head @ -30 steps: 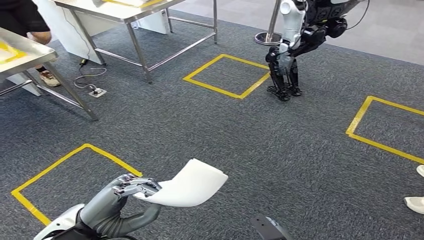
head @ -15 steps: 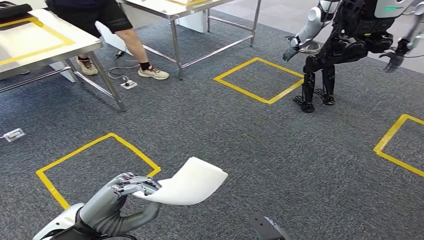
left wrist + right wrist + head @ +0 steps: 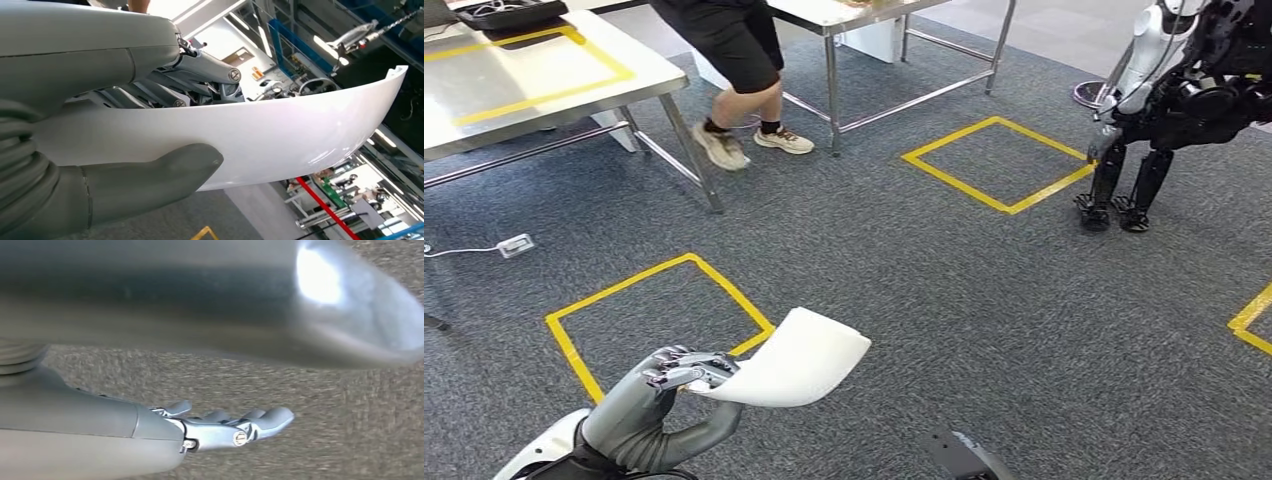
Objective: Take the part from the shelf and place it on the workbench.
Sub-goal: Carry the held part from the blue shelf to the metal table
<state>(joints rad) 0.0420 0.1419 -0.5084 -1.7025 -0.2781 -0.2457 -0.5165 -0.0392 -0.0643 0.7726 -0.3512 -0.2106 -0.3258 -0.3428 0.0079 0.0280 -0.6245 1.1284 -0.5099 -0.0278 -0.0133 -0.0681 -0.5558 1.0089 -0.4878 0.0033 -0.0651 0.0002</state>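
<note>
Part (image 3: 796, 358) — white, glossy, curved shell, gripped by left hand (image 3: 664, 392)

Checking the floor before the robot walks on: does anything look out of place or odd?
One thing: a white power strip lies loose on the carpet with its cable trailing, beside the steel table. The white curved part sits held in the left hand and looks undamaged.

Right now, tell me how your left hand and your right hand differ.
The left hand grips the white curved part, thumb under it and fingers over its edge; the right hand holds nothing. The left hand is raised in front of the body; the right hand hangs over the grey carpet with its fingers extended. Both are grey with silver fingers.
</note>
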